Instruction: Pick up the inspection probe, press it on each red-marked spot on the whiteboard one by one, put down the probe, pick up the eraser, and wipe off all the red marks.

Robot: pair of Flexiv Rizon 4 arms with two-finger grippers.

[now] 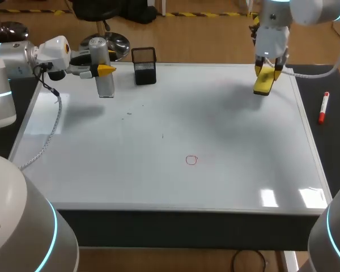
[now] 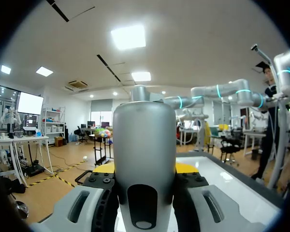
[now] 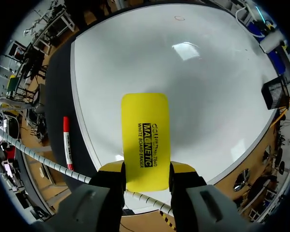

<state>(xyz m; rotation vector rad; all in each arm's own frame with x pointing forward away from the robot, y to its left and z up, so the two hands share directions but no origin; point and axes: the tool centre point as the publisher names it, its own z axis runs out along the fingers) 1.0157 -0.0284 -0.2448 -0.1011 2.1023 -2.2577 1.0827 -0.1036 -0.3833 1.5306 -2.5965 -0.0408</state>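
The whiteboard [image 1: 175, 141] fills most of the table. A single small red circle [image 1: 191, 160] is drawn on it, a little toward its near edge from the middle. The left gripper [image 1: 106, 70] comes in level over the whiteboard's far left corner with its fingers clamped on the inspection probe [image 1: 105, 85]. The probe is a silver cylinder standing upright with its lower end down toward the whiteboard; whether that end touches the surface cannot be told. In the left wrist view the probe's body fills the gap between the two fingers, with a yellow tip on each side of it. A black mesh holder [image 1: 144, 65] stands at the whiteboard's far edge, just beside the probe. The right gripper [image 1: 269, 71] hangs over the whiteboard's far right corner, its fingers pressed on both long sides of the yellow eraser [image 1: 263, 85]. The eraser slopes down from the fingers toward the whiteboard, and it is unclear whether its low end meets the surface. A red marker [image 1: 323, 107] lies on the dark table just off the whiteboard's right edge, apart from the eraser. A pale coiled cable [image 1: 48, 130] trails along the whiteboard's left edge.
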